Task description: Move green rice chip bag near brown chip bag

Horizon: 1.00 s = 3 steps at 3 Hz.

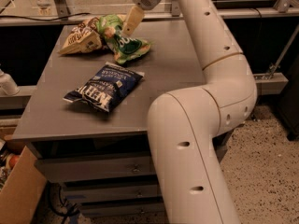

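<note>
The green rice chip bag (124, 43) lies on the grey table (177, 64) at the far left, its left end touching the brown chip bag (81, 37), which lies just to its left. My gripper (131, 23) hangs over the top of the green bag, its tip at the bag's upper edge. It is open and no longer holds the bag. My arm reaches in from the lower right across the table.
A dark blue chip bag (103, 87) lies in the middle left of the table, nearer the front. Drawers sit under the table top. A cardboard box (16, 190) stands on the floor at the lower left. A rail (46, 18) runs behind the table.
</note>
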Each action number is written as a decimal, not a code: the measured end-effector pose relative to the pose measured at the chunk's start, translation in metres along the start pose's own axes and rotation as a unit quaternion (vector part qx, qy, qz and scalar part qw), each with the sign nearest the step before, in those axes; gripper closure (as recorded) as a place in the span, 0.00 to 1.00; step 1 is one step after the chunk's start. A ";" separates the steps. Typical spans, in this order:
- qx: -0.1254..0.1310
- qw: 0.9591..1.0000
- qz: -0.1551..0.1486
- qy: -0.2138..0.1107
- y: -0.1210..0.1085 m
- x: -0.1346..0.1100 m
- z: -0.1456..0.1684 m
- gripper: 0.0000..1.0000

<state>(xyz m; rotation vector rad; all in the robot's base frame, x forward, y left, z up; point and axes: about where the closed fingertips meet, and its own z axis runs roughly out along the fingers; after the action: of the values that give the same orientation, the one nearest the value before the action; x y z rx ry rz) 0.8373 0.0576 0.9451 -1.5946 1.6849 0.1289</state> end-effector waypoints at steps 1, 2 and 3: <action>0.019 0.998 0.055 0.002 -0.013 0.044 -0.035 0.00; 0.034 0.994 0.105 0.003 -0.019 0.087 -0.072 0.00; 0.051 0.987 0.151 0.001 -0.023 0.127 -0.108 0.00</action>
<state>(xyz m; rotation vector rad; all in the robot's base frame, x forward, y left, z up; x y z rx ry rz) 0.8210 -0.1096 0.9523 -1.2576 1.8938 0.1897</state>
